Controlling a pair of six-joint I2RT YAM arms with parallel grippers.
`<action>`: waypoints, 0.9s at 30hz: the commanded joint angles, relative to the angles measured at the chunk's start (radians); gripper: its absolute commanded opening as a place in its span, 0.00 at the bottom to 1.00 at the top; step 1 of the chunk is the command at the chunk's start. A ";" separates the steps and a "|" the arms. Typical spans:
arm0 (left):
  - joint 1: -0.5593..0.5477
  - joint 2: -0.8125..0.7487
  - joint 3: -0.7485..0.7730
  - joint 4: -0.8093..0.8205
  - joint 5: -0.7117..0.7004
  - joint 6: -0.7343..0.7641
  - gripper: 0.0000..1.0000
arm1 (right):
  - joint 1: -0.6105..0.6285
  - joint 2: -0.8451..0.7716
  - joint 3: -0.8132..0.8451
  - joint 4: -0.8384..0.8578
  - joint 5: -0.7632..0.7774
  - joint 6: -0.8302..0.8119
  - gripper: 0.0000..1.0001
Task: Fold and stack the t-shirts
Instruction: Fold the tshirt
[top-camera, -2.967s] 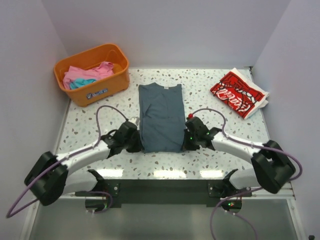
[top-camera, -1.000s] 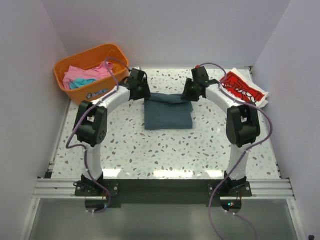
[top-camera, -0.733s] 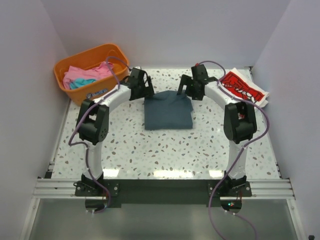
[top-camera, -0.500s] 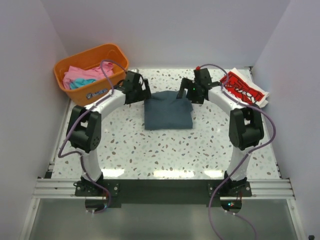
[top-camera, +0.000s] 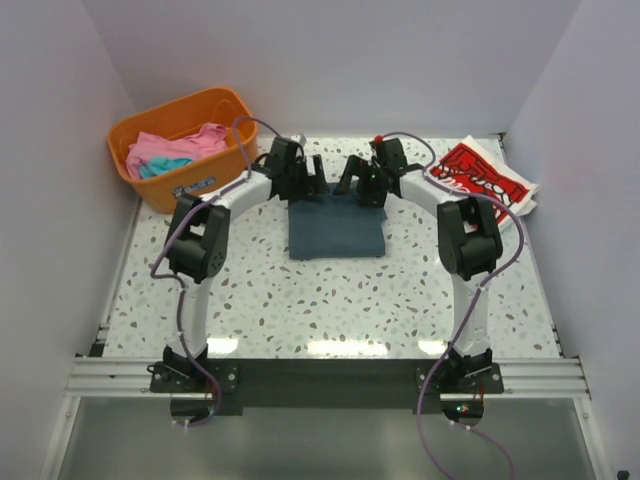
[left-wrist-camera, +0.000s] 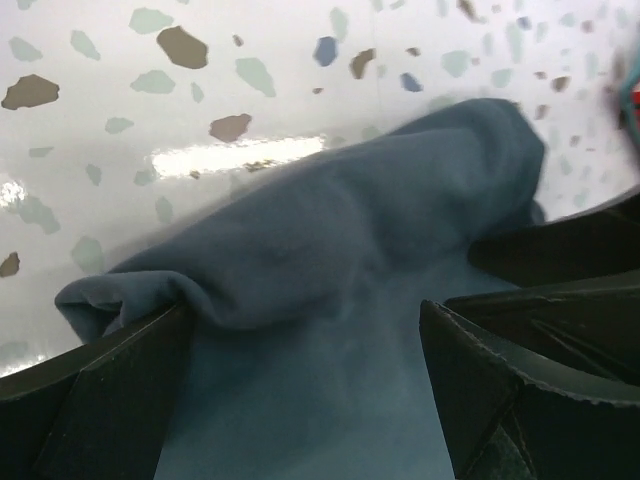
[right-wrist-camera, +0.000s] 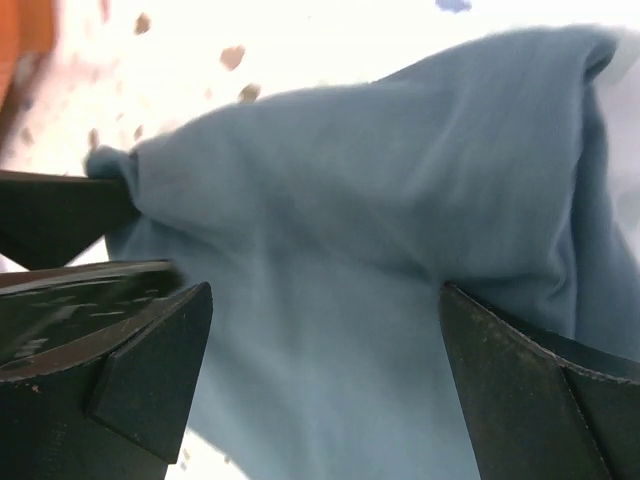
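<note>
Speckled tabletop (top-camera: 300, 300) stretches out from the arm bases. At its middle the slate-blue t-shirt (top-camera: 335, 235) rests folded into a compact rectangle. The left gripper (top-camera: 312, 182) and right gripper (top-camera: 350, 182) stand over its far edge, fingers spread and pinching nothing, probably to neaten the fold. Far right lies the red t-shirt (top-camera: 482, 185), likely the stack. Far left, the orange basket (top-camera: 150, 185) holds a pink t-shirt (top-camera: 170, 148) and a turquoise t-shirt (top-camera: 158, 168).

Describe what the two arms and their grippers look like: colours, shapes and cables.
The left arm and right arm have white links and bulky black joints, each trailing a mauve cable. The left gripper and right gripper are black; close up, their fingers are matte, angular wedges.
</note>
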 joint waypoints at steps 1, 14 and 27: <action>0.005 0.116 0.150 -0.019 -0.051 0.049 1.00 | 0.000 0.081 0.121 0.015 0.051 0.015 0.99; 0.019 0.213 0.134 -0.099 -0.111 0.041 1.00 | -0.003 0.172 0.193 -0.146 0.138 -0.076 0.99; -0.095 -0.276 -0.582 0.145 -0.134 -0.069 1.00 | 0.076 -0.184 -0.593 0.182 0.106 0.033 0.98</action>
